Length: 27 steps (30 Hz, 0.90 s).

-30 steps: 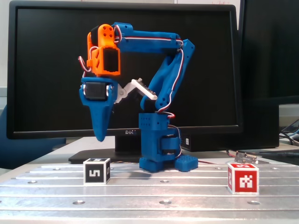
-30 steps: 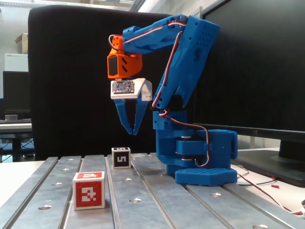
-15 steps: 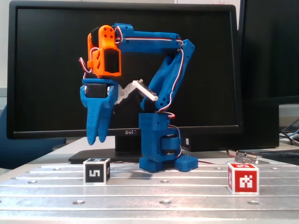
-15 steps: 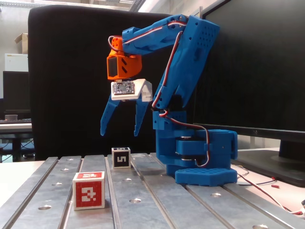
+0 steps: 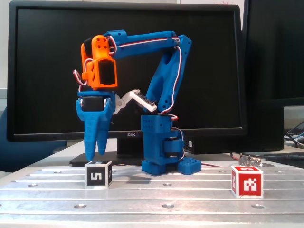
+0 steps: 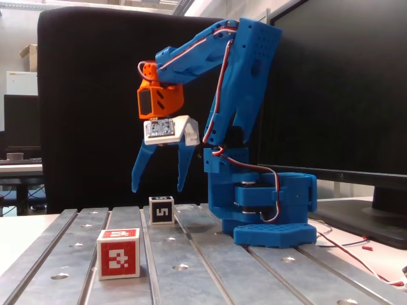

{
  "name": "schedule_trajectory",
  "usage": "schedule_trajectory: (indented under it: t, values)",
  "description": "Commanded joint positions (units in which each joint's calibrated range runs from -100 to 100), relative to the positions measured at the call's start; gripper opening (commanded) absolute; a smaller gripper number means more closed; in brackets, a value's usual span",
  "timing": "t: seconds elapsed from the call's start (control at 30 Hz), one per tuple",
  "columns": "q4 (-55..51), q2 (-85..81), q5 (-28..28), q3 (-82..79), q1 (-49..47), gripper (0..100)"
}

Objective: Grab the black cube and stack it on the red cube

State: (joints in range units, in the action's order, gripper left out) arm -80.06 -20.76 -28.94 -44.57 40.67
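I am hanging above the black cube [image 5: 98, 174], with my gripper [image 5: 94, 154] pointing down at it. In a fixed view [image 6: 158, 189] my two blue fingers [image 6: 138, 173] are standing wide apart, so my jaws are open and holding nothing. My fingertips are not touching the cube; they are staying a little above its top.

The black cube [image 6: 161, 210] is sitting flat on the grooved metal table [image 5: 156, 197], with one face showing a white pattern like a "5". In a fixed view it is lying just to the left of my blue base [image 5: 164, 149].

The red cube [image 5: 247, 181] is also resting on the table, well apart from the black one. In this view it is at the right side, beyond my base. In the other fixed view the red cube [image 6: 119, 253] is nearer to the camera than the black cube, and a little to the left of it. Nothing is lying on top of it.

Behind me a dark monitor [image 5: 52, 71] is standing.
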Motion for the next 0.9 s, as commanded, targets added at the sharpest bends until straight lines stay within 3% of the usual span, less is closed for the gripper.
schedule_trajectory:
  t: [0.0,0.47,0.87]
  values:
    - [2.98,-0.46,-0.25,-2.16,-0.1,33]
    - [14.6,0.13,-0.2,-10.66,-2.98,33]
    - [17.0,0.29,-0.2,-13.1,-2.9,33]
